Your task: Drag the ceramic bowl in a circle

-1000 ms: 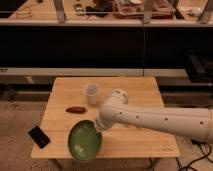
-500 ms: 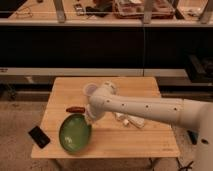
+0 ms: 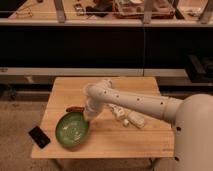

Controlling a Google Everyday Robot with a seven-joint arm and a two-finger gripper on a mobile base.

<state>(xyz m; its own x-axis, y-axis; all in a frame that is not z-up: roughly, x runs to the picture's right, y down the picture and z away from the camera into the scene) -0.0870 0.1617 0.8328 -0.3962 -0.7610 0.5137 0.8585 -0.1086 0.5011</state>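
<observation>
The ceramic bowl (image 3: 72, 130) is wide, shallow and green, with a paler glossy centre. It is held over the front left part of the wooden table (image 3: 145, 142). My gripper (image 3: 89, 118) is at the end of the white arm (image 3: 135, 102), which reaches in from the right. The gripper is down at the bowl's right rim and holds it. The arm's elbow hides the table area behind the gripper.
A small brown object (image 3: 74, 108) lies just behind the bowl. A black phone-like slab (image 3: 39, 136) lies at the table's front left corner. Small white items (image 3: 131, 119) lie mid-table under the arm. Dark shelving (image 3: 100, 45) stands behind the table.
The arm has swung left and the bowl has been carried left and slightly toward the back with it. The white cup seen one second ago is now hidden behind the arm.
</observation>
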